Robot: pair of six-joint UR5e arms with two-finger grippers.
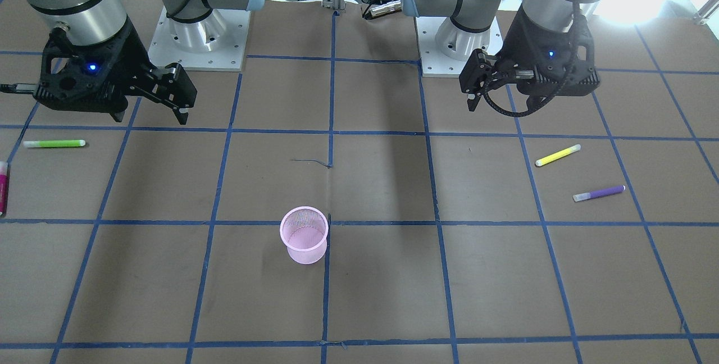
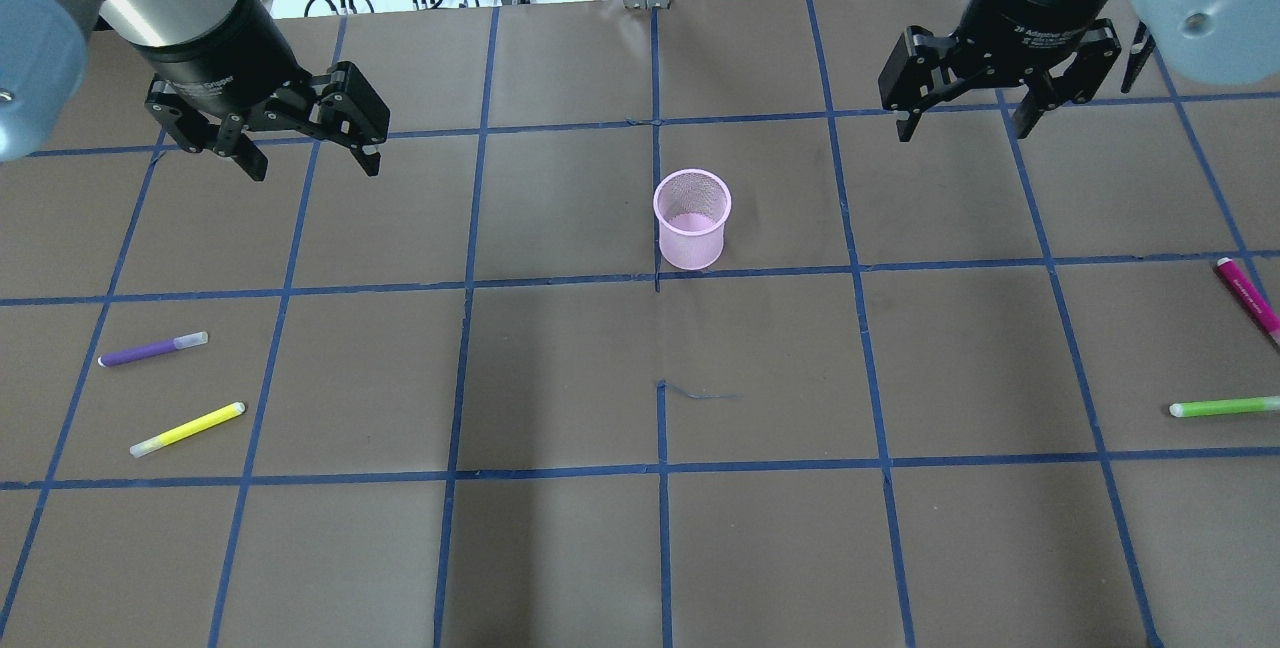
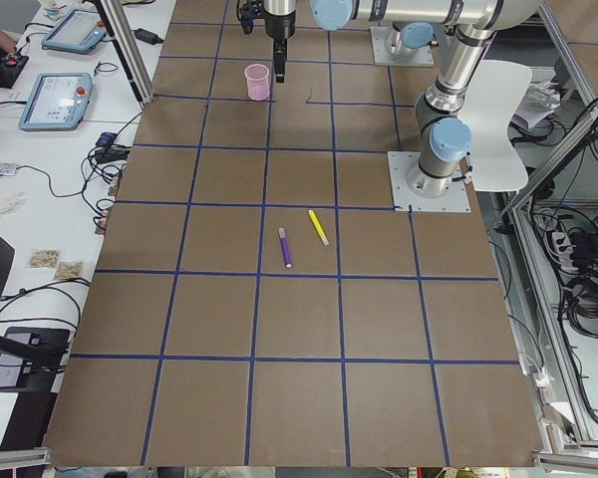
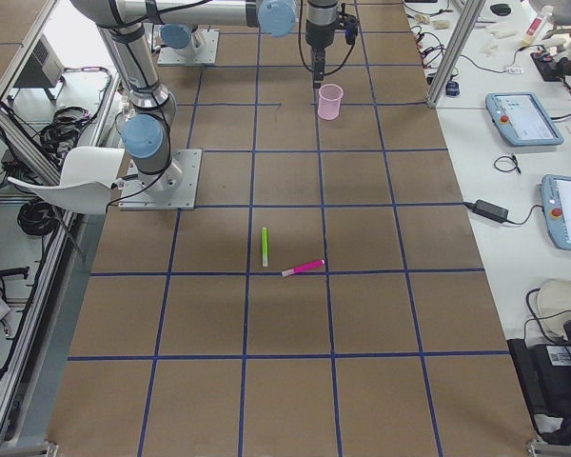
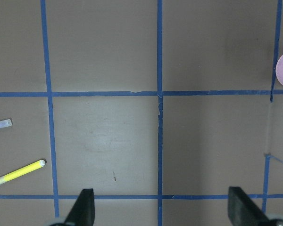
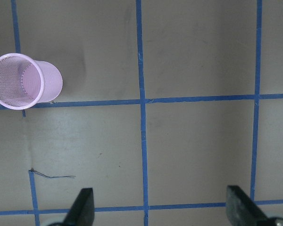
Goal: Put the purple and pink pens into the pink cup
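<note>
Overhead exterior view: both arms hang raised above the brown paper-covered table with its blue tape grid (image 2: 560, 548). The left gripper (image 2: 315, 166) and the right gripper (image 2: 962, 130) each have their jaws spread wide and hold nothing. The pink wire-mesh cup (image 2: 691, 218) stands upright and empty near the table's middle, between the two grippers.

The slim purple pen with a pale cap (image 2: 152, 350) lies flat out to the left, below and well apart from the left gripper. A yellow highlighter pen (image 2: 187, 429) lies near it but apart. In the left wrist view only the purple pen's cap end shows at the left edge.

The magenta-pink pen (image 2: 1247, 300) lies flat on the table, well to the right of the right gripper. A green highlighter pen (image 2: 1225, 407) lies close by.

Both pens look light, stiff and smooth, so likely to roll or slip. A pinch across the mid-barrel seems safest. The mesh cup also looks light and could tip if a pen strikes its rim.
</note>
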